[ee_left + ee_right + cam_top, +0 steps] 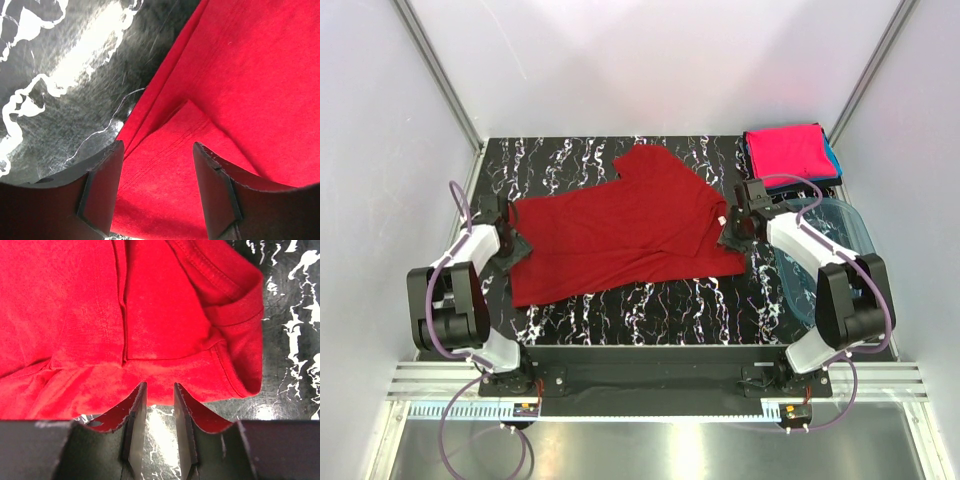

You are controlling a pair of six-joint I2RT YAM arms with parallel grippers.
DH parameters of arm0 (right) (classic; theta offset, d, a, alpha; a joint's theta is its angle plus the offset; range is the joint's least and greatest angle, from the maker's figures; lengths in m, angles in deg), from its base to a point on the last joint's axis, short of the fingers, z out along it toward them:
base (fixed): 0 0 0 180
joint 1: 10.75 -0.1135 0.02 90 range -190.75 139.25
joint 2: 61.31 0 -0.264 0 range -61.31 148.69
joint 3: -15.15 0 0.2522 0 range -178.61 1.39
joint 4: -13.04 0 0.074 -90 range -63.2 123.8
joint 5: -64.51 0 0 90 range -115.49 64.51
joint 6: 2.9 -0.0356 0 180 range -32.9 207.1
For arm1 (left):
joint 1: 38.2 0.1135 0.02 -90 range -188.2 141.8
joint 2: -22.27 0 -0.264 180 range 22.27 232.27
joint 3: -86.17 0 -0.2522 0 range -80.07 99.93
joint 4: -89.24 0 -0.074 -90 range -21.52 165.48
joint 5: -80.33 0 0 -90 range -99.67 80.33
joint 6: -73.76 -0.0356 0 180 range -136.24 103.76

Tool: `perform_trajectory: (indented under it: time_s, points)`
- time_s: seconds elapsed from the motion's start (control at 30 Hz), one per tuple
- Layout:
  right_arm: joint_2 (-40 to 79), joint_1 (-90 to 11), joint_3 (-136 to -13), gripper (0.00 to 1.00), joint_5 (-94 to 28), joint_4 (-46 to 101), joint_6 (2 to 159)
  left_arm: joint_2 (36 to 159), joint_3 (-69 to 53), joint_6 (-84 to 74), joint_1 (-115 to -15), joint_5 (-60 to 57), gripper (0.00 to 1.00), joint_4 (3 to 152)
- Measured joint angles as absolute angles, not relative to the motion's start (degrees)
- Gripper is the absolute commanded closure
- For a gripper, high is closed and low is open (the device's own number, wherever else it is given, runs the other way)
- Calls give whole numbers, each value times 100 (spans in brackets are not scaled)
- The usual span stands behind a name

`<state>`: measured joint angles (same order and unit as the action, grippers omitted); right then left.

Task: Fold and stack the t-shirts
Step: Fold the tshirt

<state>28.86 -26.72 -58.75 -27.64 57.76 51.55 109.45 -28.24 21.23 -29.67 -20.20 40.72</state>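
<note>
The top camera looks down on the whole table (660, 300); both wrist cameras sit close over the dark red t-shirt (620, 235), mid-frame there, seemingly its opposite ends.

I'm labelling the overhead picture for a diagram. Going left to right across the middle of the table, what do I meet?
Left claw → dark red t-shirt → right claw → clear blue tub. The folded pink shirt at the back overlaps the tub's span, so it is left out.
</note>
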Motion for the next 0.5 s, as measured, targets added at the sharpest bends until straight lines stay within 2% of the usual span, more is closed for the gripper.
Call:
perform_trajectory:
  time_s: [0.17, 0.5]
  points:
    - [2827, -2674, -5531, 65, -2708, 5485, 5103, 10932, -2564, 2010, -2967, -2017, 48, 4059]
    - [2827, -2674, -5330, 66, -2653, 5339, 5109, 10844, -2455, 1332, -2967, -1746, 59, 4203]
